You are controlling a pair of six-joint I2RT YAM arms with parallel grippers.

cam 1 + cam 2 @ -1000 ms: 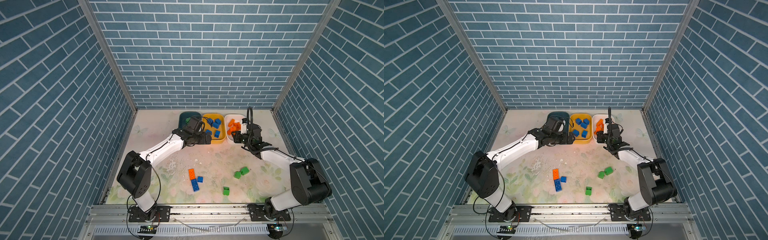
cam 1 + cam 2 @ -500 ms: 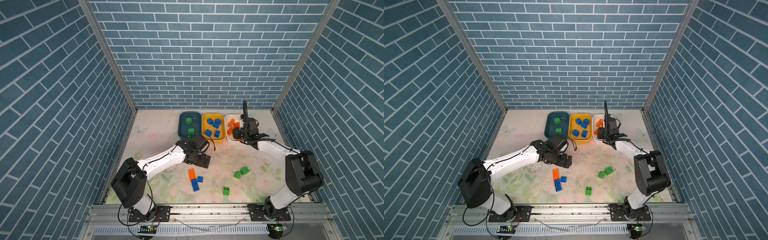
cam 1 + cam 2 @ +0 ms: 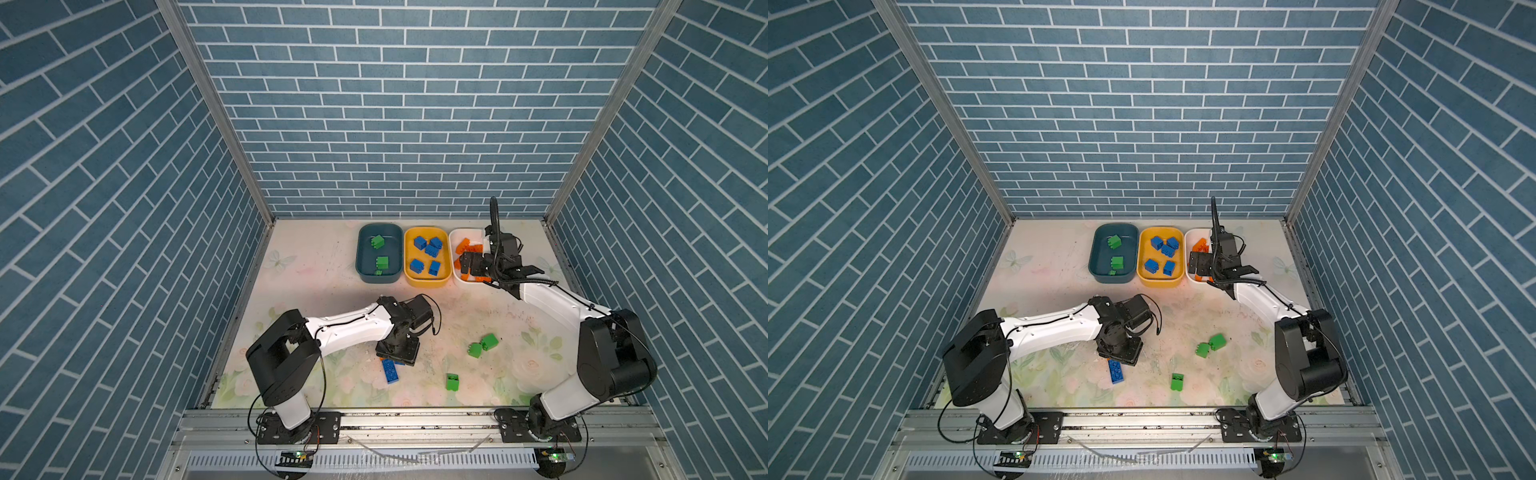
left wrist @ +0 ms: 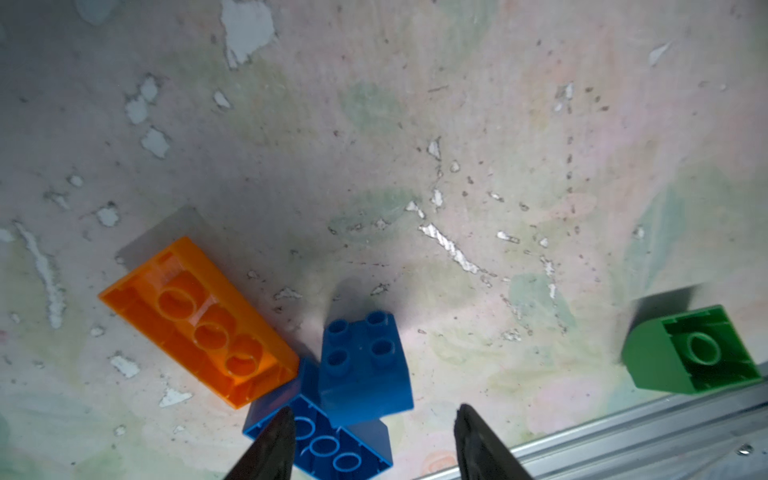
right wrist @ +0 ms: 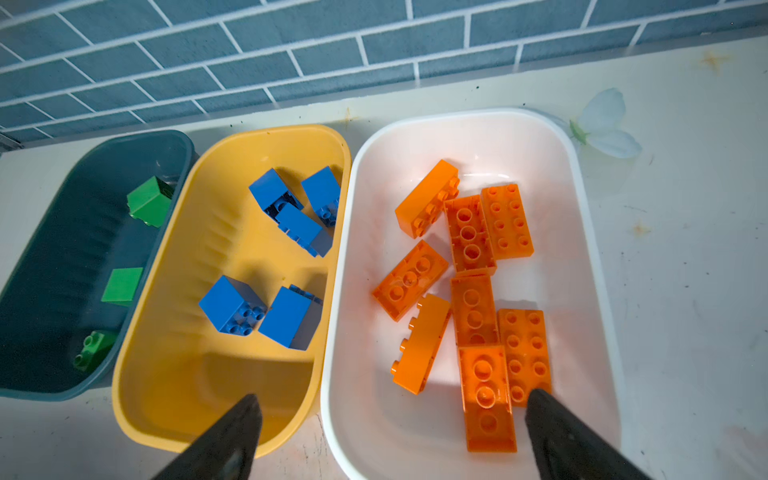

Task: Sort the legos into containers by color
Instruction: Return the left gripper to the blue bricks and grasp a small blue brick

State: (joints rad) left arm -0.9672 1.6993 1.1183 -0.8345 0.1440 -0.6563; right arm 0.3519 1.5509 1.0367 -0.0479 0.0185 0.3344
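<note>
Between blue-brick walls [image 3: 374, 124], over scuffed floral tabletop [image 4: 415, 124], left pincer [image 4: 374, 409] stands part-open, empty; right pincer [image 5: 392, 395] wide, empty.

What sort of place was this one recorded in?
Probably a lab robot cell: brick-print panels box in a floral-covered table, and the left arm and right arm are bolted to an aluminium rail.
</note>
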